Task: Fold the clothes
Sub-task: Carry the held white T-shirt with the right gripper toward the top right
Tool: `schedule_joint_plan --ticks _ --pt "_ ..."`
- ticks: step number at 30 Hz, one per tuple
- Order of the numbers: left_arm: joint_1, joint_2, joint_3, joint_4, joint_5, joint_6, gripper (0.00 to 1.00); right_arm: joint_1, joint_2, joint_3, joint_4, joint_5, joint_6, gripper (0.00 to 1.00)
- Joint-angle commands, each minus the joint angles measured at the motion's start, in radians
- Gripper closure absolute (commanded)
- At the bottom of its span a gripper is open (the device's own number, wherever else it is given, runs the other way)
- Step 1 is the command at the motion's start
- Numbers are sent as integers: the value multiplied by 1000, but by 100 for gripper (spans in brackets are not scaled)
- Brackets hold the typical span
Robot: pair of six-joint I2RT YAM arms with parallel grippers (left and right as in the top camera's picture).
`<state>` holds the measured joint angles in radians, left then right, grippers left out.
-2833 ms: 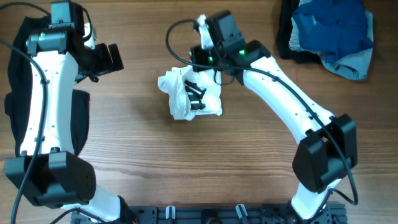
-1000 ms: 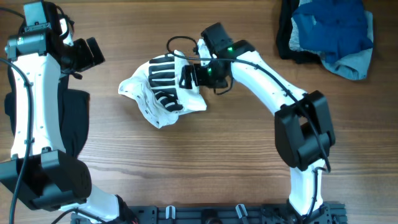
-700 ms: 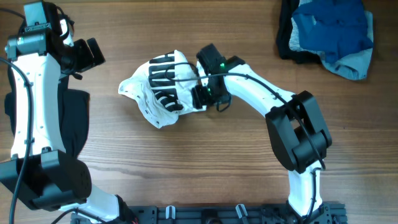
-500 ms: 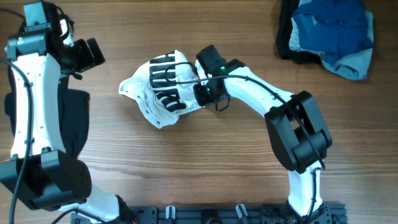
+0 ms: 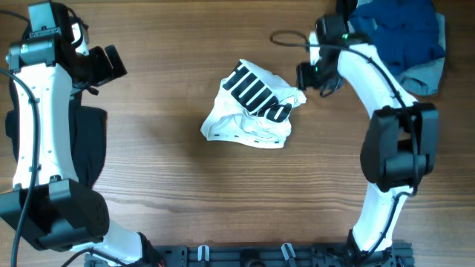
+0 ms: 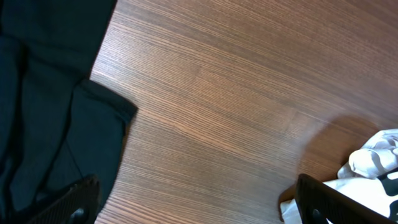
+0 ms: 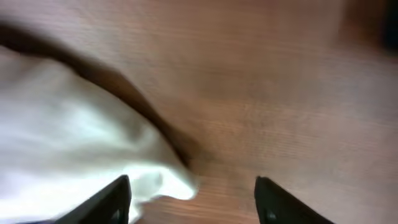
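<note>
On worktop point(image 5: 185, 193) centre: white shirt point(image 5: 249, 122) crumpled, stripe print up. R gripper point(image 5: 306, 76) just beside it, jaws apart, empty. L gripper point(image 5: 119, 63) well apart from shirt, jaws likewise apart, empty.

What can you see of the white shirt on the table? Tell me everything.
The white shirt lies crumpled in a wrinkled heap near the middle of the wooden table, not folded. Its fabric looks thin. A bold black stripe print faces up on its upper part. Its right tip lies close to the right gripper, whose fingers are spread; whether they touch is unclear.
</note>
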<state>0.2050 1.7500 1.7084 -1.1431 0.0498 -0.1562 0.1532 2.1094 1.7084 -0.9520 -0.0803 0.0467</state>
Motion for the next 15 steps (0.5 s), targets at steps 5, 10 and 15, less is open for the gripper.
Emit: schedule_joint_plan --ticks 5,10,15 --pt "7 -3 12 3 9 -13 0 184 -150 103 -192 -162 41 35" --pt "8 -3 12 8 9 -13 0 369 -150 -74 -92 -62 -35 34" --pt "8 -3 12 8 9 -13 0 426 -150 -226 107 70 -72 22"
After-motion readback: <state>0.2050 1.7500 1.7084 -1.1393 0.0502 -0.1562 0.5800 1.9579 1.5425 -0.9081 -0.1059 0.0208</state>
